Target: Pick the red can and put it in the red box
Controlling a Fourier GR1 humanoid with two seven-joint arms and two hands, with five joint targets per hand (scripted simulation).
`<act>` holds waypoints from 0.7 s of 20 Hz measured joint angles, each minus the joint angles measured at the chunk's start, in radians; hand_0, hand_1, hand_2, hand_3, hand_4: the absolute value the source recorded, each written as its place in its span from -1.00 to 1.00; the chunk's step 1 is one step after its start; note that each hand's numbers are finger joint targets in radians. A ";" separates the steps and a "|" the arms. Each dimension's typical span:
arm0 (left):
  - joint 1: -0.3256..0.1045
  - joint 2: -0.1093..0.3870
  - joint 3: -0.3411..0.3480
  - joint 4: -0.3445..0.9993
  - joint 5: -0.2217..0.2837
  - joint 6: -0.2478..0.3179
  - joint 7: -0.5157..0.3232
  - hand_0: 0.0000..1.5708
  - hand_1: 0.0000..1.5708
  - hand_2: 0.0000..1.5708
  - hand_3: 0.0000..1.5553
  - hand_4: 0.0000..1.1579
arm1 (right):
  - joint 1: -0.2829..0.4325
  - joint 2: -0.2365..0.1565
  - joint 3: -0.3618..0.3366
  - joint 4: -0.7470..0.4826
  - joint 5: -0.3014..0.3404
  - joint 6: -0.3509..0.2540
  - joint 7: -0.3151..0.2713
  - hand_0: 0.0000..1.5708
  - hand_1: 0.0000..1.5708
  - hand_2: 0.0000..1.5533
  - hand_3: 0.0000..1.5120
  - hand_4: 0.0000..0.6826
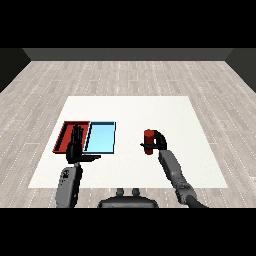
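Note:
The red can (148,142) stands upright right of the table's middle, with my right hand (159,141) curled round it from the right side. Whether the can rests on the table or is just off it cannot be told. The red tray (65,131) lies at the left, partly hidden by my left hand (75,146), which is held upright over its near part with straight fingers and its thumb stretched to the right. That hand holds nothing.
The light blue tray (101,137) lies right beside the red tray, between it and the can. The white table (130,112) stretches wide behind and to the right of the can.

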State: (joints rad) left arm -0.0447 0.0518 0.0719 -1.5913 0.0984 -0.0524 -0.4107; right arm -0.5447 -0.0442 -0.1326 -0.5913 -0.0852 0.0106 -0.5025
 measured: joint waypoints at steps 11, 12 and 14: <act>0.008 -0.018 -0.042 -0.015 -0.019 0.002 0.018 -1.00 -1.00 -1.00 -1.00 -1.00 | 0.065 -0.001 0.066 -0.238 0.035 -0.028 0.051 0.81 0.81 0.84 0.82 0.82; 0.012 -0.014 -0.044 -0.022 -0.019 -0.003 0.023 -1.00 -1.00 -1.00 -1.00 -1.00 | 0.087 -0.002 0.079 -0.289 0.040 -0.032 0.064 0.81 0.81 0.84 0.82 0.80; 0.011 -0.012 -0.051 -0.019 -0.019 -0.013 0.025 -1.00 -1.00 -1.00 -1.00 -1.00 | 0.121 -0.009 0.093 -0.376 0.042 -0.031 0.089 0.82 0.82 0.84 0.82 0.82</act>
State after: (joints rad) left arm -0.0338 0.0396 0.0206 -1.6100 0.0789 -0.0653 -0.3861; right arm -0.4233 -0.0527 -0.0395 -0.9670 -0.0436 -0.0203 -0.4140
